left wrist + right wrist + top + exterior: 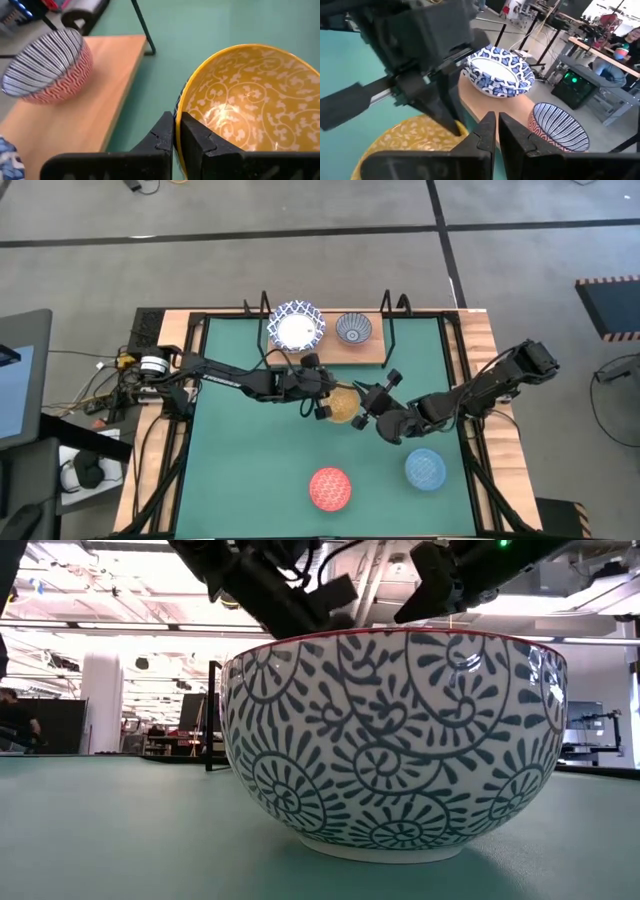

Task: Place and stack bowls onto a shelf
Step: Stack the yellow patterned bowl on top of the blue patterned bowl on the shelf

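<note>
The yellow-orange bowl is at the mat's middle, just in front of the wooden shelf. My left gripper reaches in from the left and is shut on its rim. My right gripper comes from the right and stands shut at the bowl's right side. On the shelf board rest a wide white bowl with a blue pattern and a small grey-blue striped bowl. The red bowl and the light blue bowl sit on the mat near its front edge. My left gripper pinches the yellow-orange bowl's rim, on the bowl's shelf side. One finger is inside the bowl and the other is outside. The bowl sits mouth up and roughly level. Its base is hidden. My right gripper does not touch the bowl.
The shelf's black wire posts rise beside the bowls on it. The red bowl's patterned outer wall fills the low view and hides the mat behind it. There is bare green mat at the front left. Cables and gear lie off the table's left.
</note>
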